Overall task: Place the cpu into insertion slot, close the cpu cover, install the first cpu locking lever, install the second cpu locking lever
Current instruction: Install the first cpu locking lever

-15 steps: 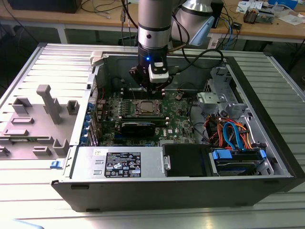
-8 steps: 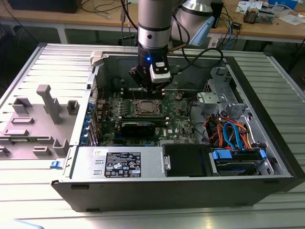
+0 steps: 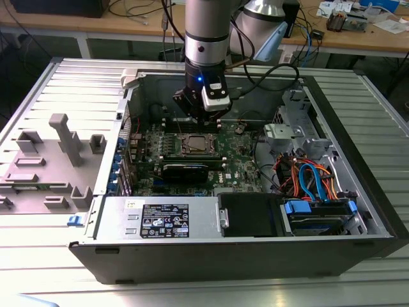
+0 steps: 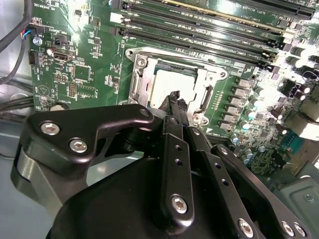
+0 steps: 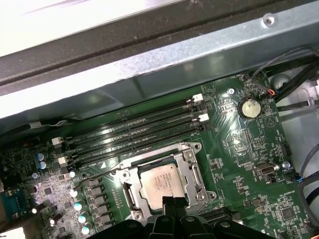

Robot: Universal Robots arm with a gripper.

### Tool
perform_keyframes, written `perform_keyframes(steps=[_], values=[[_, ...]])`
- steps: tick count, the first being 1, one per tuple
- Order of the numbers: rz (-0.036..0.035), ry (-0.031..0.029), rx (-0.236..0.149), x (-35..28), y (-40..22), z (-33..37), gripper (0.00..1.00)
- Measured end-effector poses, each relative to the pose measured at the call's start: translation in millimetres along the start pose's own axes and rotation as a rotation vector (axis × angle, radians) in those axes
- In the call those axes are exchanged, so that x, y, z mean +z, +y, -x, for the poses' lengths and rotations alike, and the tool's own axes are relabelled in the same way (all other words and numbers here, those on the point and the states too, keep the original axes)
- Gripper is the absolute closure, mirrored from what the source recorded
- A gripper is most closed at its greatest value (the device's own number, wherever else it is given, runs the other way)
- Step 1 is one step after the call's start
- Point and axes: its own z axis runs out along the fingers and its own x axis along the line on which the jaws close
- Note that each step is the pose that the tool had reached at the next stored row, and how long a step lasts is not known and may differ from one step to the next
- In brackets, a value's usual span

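Note:
The cpu (image 5: 158, 180) lies flat in the insertion slot (image 5: 130, 199), its silvery top showing through the window of the cpu cover (image 5: 187, 167), which lies down over it. In the second wrist view the same cpu (image 4: 172, 79) sits inside the cover's frame (image 4: 207, 82). My gripper (image 5: 173, 201) hangs just above the socket's edge with its black fingertips (image 4: 174, 97) pressed together and nothing between them. In the exterior view the gripper (image 3: 199, 123) hovers over the socket (image 3: 195, 144) in the open computer case. A thin wire lever (image 5: 99, 173) sticks out beside the socket.
Long black memory slots (image 5: 134, 132) run beside the socket, with the case wall (image 5: 149, 64) behind them. A silver-grey power-supply box (image 3: 163, 217) and a drive cage with coloured cables (image 3: 313, 182) fill the case's front. A grey fixture (image 3: 64, 141) stands on the exterior view's left.

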Motion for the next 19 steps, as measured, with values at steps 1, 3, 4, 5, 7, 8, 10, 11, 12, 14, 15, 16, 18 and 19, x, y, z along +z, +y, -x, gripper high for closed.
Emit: perform_keyframes(steps=[1, 3, 4, 5, 7, 8, 10, 11, 12, 14, 15, 16, 18, 19], values=[[0.0000, -0.0001, -0.002, 0.0, 0.0, 0.0, 0.89], [0.0003, -0.0004, -0.013, 0.0, 0.0, 0.0, 0.89], [0.0003, -0.0005, -0.015, 0.0, 0.0, 0.0, 0.89], [0.0004, -0.0006, -0.017, 0.0, 0.0, 0.0, 0.89], [0.0008, -0.0011, -0.034, 0.0, 0.0, 0.0, 0.89], [0.0010, -0.0015, -0.044, 0.0, 0.0, 0.0, 0.89], [0.0014, -0.0020, -0.062, 0.0, 0.0, 0.0, 0.89], [0.0016, -0.0023, -0.068, 0.0, 0.0, 0.0, 0.89], [0.0018, -0.0024, -0.074, 0.0, 0.0, 0.0, 0.89], [0.0023, -0.0031, -0.094, 0.0, 0.0, 0.0, 0.89], [0.0025, -0.0034, -0.104, 0.0, 0.0, 0.0, 0.89], [0.0027, -0.0036, -0.110, 0.0, 0.0, 0.0, 0.89], [0.0029, -0.0039, -0.119, 0.0, 0.0, 0.0, 0.89], [0.0030, -0.0041, -0.125, 0.0, 0.0, 0.0, 0.89]])
